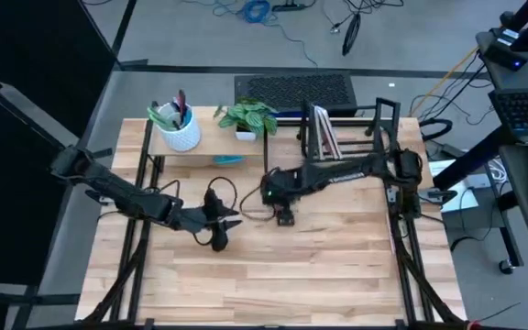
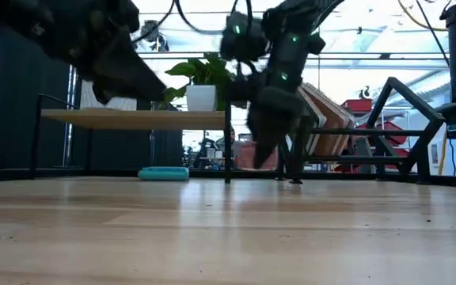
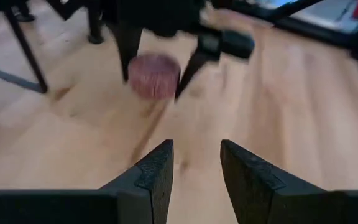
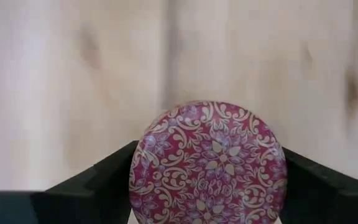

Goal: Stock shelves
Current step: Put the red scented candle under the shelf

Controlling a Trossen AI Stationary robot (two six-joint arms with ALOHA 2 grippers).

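Observation:
A round tin with a red, cream-patterned top sits between the fingers of my right gripper near the table's middle. In the left wrist view, the tin hangs close over the wood. My left gripper is open and holds nothing. It hovers just left of the tin, pointing toward it. The pale-wood shelf stands at the far left on thin black legs. The black wire rack stands at the far right. My right gripper pinches the tin by two opposite sides of its round wall, one finger on each side. The fingers come from above, pointing down. The tin's patterned top faces up, level. I cannot tell whether its bottom rests on the table.
A white cup of pens and a potted plant stand on the wooden shelf. A flat teal thing lies under it. Books lean in the wire rack. The near half of the table is bare wood.

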